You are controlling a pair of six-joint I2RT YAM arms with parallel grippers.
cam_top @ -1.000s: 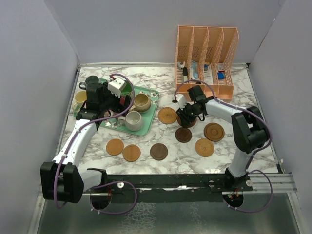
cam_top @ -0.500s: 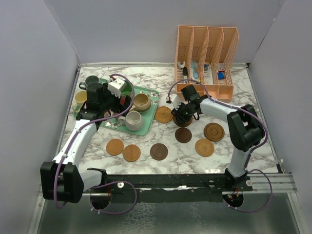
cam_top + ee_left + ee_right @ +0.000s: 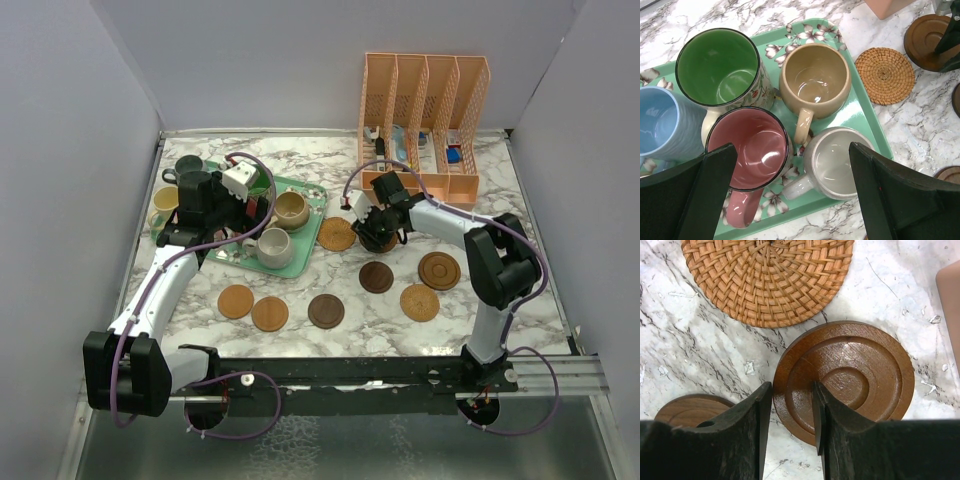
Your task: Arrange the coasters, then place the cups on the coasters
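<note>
My right gripper (image 3: 790,410) is shut on the rim of a dark brown ringed coaster (image 3: 855,380), one finger outside its edge and one on its top face. The woven coaster (image 3: 767,275) lies just beyond it. In the top view this gripper (image 3: 375,228) is right of the woven coaster (image 3: 337,234). Several more coasters lie nearer, among them a dark one (image 3: 376,276) and a tan one (image 3: 419,302). My left gripper (image 3: 792,195) hangs open over the tray (image 3: 870,125), above the pink cup (image 3: 747,150) and the cream cup (image 3: 837,162). The green cup (image 3: 717,67), tan cup (image 3: 815,80) and light blue cup (image 3: 662,125) stand behind.
A peach file organizer (image 3: 425,110) stands at the back right, close behind the right gripper. A yellow cup (image 3: 165,200) and a dark cup (image 3: 188,165) stand at the tray's left edge. White walls close in the table on three sides.
My right gripper has carried the dark ringed coaster slightly back. The left arm has not moved.
</note>
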